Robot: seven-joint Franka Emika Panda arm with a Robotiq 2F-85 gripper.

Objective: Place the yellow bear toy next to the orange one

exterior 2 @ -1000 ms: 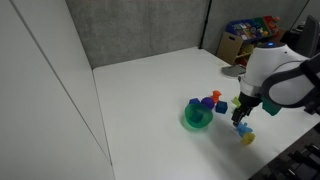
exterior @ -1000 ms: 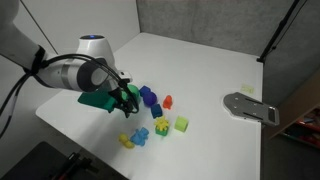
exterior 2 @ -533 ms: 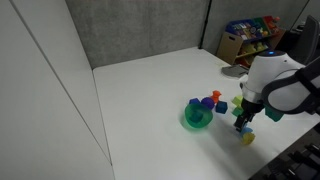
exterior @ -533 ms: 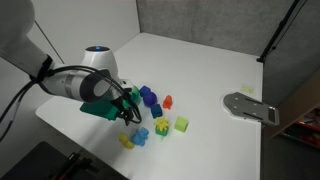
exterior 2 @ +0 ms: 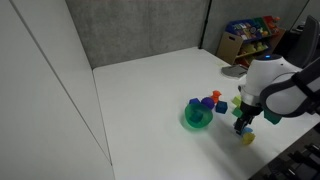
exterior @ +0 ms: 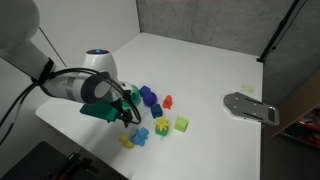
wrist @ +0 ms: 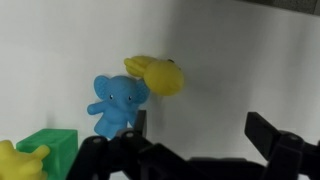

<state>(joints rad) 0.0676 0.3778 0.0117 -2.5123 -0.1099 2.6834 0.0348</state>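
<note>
The yellow bear toy (wrist: 158,76) lies on the white table just beyond my fingertips in the wrist view, beside a light-blue figure (wrist: 118,102). In an exterior view it is the front-most small toy (exterior: 127,141), and it also shows in the other one (exterior 2: 246,138). The orange figure (exterior: 168,101) stands upright further back, past the blue blocks (exterior: 148,97). My gripper (wrist: 200,135) is open and empty. It hovers low over the table next to the yellow bear and the light-blue figure, as both exterior views show (exterior: 128,110) (exterior 2: 243,120).
A green bowl (exterior: 100,111) sits clear of the arm. A lime-green cube (exterior: 182,124) and a chunkier yellow piece (exterior: 161,126) lie near the light-blue figure (exterior: 141,135). A grey metal part (exterior: 250,107) lies to the right. The table edge is close in front of the toys.
My gripper has moved down and toward the front toys, closer to the yellow bear and the light-blue figure. It stays open. No toy has moved.
</note>
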